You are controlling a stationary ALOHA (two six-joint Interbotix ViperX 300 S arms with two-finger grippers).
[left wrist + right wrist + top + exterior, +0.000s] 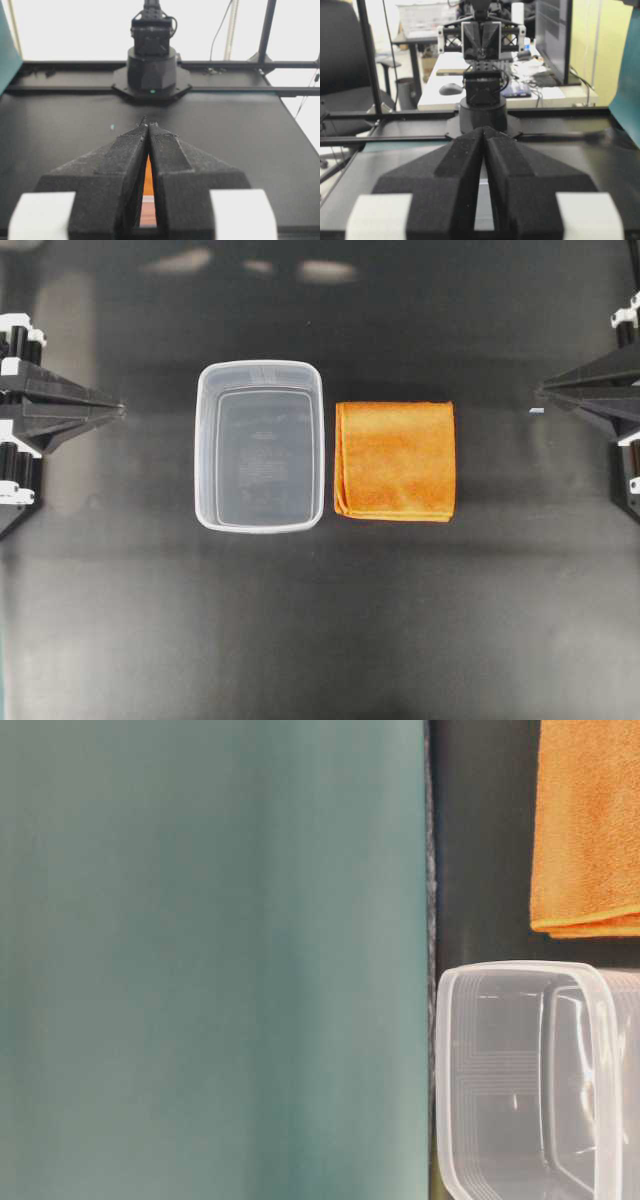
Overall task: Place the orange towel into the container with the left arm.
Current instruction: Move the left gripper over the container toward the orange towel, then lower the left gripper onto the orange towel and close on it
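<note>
The orange towel [395, 461] lies folded flat on the black table, touching or nearly touching the right side of the clear container [260, 445], which is empty. The table-level view shows the towel [588, 825] and the container [535, 1080] from close by. My left gripper [118, 411] is shut at the far left edge, well apart from the container, its tips meeting [149, 124] with nothing between them. A sliver of orange towel [148, 176] shows through the slit behind the tips. My right gripper [541, 391] is shut at the far right, tips together [483, 130], holding nothing.
The black table [320, 620] stretches in front of and behind the container and towel. A teal wall [210, 960] fills the left of the table-level view. The right arm's base [151, 67] stands at the table's far end in the left wrist view.
</note>
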